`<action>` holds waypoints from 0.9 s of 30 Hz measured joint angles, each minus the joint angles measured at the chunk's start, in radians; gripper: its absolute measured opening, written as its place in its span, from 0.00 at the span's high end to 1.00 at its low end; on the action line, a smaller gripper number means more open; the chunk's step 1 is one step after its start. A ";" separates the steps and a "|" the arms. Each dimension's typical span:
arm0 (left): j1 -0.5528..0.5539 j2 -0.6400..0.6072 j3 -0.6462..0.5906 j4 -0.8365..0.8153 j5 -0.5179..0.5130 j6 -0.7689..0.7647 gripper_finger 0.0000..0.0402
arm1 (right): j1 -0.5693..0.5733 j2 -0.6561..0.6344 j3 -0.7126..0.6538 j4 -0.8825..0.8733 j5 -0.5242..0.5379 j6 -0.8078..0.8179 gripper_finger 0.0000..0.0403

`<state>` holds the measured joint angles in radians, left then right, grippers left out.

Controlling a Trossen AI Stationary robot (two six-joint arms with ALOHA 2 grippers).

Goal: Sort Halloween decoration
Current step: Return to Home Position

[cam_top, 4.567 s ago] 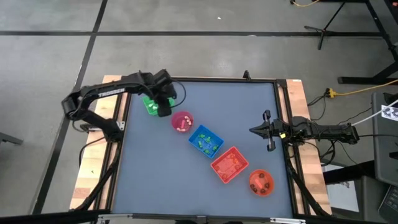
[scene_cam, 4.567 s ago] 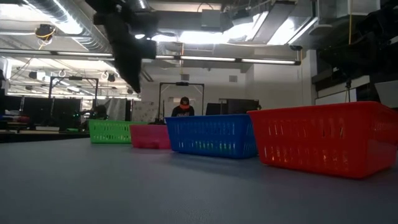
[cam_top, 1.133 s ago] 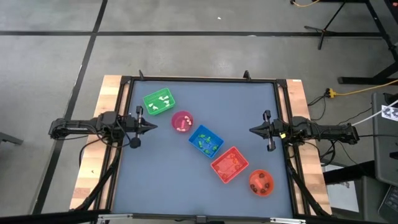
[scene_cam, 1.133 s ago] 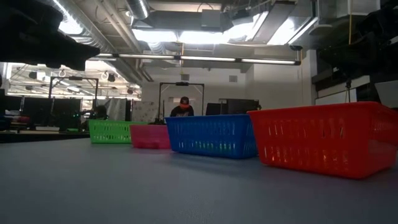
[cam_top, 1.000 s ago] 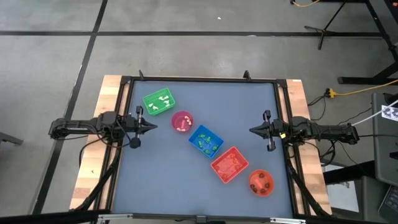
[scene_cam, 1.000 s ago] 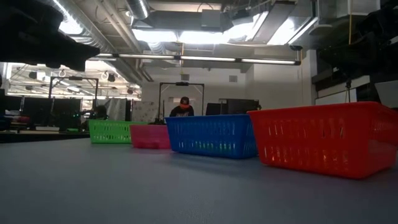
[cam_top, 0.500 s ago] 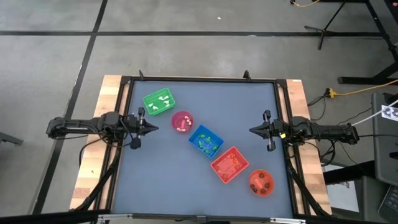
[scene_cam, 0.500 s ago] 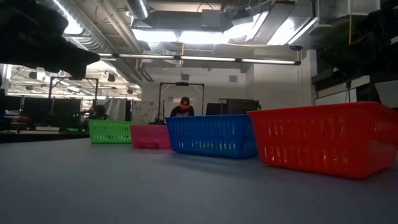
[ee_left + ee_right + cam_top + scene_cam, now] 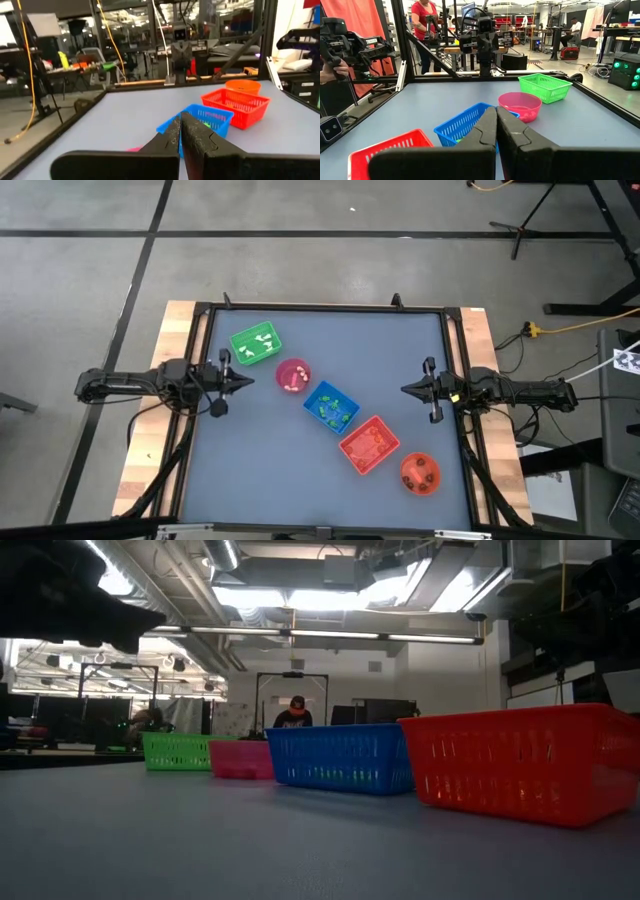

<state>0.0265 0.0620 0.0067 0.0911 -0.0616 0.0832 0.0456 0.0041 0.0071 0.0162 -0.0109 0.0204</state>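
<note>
Left tool (image 9: 238, 383) drifting slowly, raised above the worktop, at the left edge of the grey worktop (image 9: 350, 350), fingers pressed together, nothing between them; its wrist view shows the same. Right tool (image 9: 405, 389) parked at the right edge, fingers likewise pressed together and empty.

The tiny Halloween decoration trinkets (image 9: 258, 342) lie inside the containers, which run diagonally across the worktop:
- green square mesh tray (image 9: 236, 340), white pieces
- pink round bowl (image 9: 280, 372), pale pieces
- blue square mesh tray (image 9: 342, 397), green pieces
- red square mesh tray (image 9: 388, 432), orange-brown pieces
- orange round bowl (image 9: 404, 470), dark pieces

I can make out no loose trinket on the bare surface.

Risks, as I judge them:
- The green tray sits near the left tool. These look like light plastic baskets, so a low swing of that arm could push or tip one and scatter the contents.
- Pieces this small could slip through the mesh if a tray is jolted.
- A wrongly sorted piece would be hard to spot; single trinkets are too small to check.
- A person in a red top (image 9: 422, 20) stands beyond the worktop's frame, within concern if an arm moves outward.

Writing: none legible on arms, trays or bowls.
</note>
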 joint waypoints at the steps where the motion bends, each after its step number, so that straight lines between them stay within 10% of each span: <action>1: 0.000 0.000 0.000 0.007 -0.001 0.007 1.00 | 0.000 0.000 0.000 0.000 0.000 0.000 0.99; 27: 0.000 0.001 0.000 -0.070 -0.007 -0.003 1.00 | 0.000 0.000 0.000 0.000 0.000 0.000 0.99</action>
<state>0.0265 0.0628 0.0067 0.0212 -0.0684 0.0803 0.0452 0.0044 0.0071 0.0162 -0.0109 0.0204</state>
